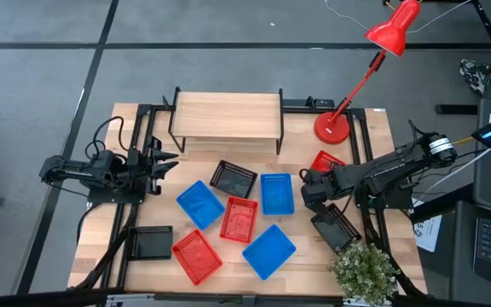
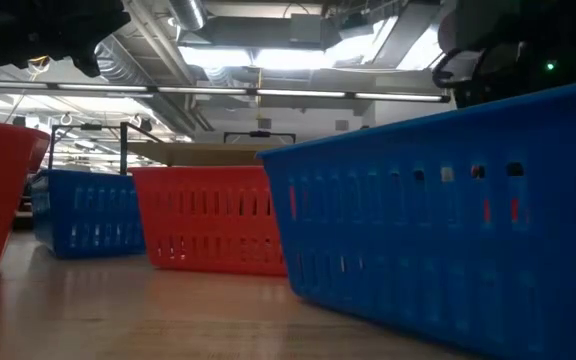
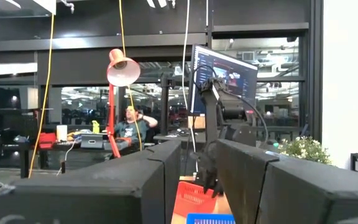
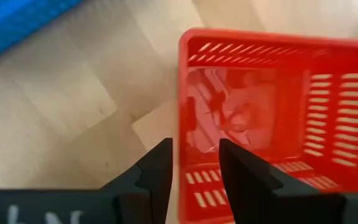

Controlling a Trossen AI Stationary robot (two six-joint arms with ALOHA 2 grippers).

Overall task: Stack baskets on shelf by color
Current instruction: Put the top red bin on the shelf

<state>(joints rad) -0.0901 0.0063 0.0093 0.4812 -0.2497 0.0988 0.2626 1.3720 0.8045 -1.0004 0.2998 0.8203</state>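
Observation:
In the high view the light-wood shelf stands at the table's far side with nothing on it. Blue baskets, red ones and black ones lie scattered on the tabletop. My right gripper is at a third red basket near the lamp, part open. My left gripper hovers at the table's left, open by a narrow gap and touching nothing. My right gripper is at a side wall of the red basket close to a corner. One finger is inside the basket and the other is outside, coming from above and pointing down. The basket stands on the table.
A red desk lamp's base stands just beyond the basket at my right gripper, and a potted plant sits at the near right corner. Black frame rails run around the table. A person sits in the room beyond.

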